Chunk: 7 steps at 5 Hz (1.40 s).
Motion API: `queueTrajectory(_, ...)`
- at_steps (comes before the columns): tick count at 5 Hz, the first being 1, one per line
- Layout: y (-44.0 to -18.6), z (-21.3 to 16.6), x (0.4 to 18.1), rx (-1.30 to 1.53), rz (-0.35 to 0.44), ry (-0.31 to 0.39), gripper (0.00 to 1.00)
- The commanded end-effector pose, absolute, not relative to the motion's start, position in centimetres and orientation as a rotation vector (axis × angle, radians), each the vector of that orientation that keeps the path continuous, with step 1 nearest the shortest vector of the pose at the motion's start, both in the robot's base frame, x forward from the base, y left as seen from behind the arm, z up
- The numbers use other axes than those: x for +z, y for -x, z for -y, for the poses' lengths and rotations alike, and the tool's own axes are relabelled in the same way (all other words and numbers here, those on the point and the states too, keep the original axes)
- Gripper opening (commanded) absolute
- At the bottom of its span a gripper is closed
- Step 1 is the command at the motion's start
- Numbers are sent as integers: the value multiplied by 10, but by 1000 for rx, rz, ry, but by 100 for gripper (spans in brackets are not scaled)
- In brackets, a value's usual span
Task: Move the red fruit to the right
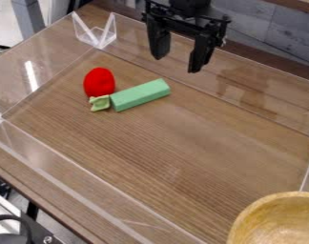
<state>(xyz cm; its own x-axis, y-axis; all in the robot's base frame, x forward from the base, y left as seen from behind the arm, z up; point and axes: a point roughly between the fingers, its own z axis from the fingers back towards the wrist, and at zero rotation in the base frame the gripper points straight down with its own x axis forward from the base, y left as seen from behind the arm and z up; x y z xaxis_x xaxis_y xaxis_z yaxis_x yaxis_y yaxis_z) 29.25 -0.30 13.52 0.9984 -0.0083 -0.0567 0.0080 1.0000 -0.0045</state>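
Writing: none legible.
Fruit (98, 82): left of centre on the table (183, 143), touching the green block (140, 94).
Gripper (177, 55): upper centre, fingers spread, empty, up-right of the fruit.

From where I stand, nothing here can be read: no words, labels, brand marks, numbers or signs appear on anything in view.

claw (177, 53) pointing down, jaws wide apart, empty
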Motion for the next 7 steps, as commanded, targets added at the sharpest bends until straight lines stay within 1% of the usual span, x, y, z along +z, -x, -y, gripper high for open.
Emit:
queueTrajectory(1, -282, 1, 132, -16, -76, 8, 100)
queueTrajectory(2, -280, -46, 132, 29, -63, 4, 100)
queueTrajectory(4, -268, -126, 128, -40, -28, -12, 100)
queueTrajectory(5, -270, -143, 120, -63, -18, 2, 100)
queueTrajectory(7, -285, -153, 90, -79, 20, 23, 100)
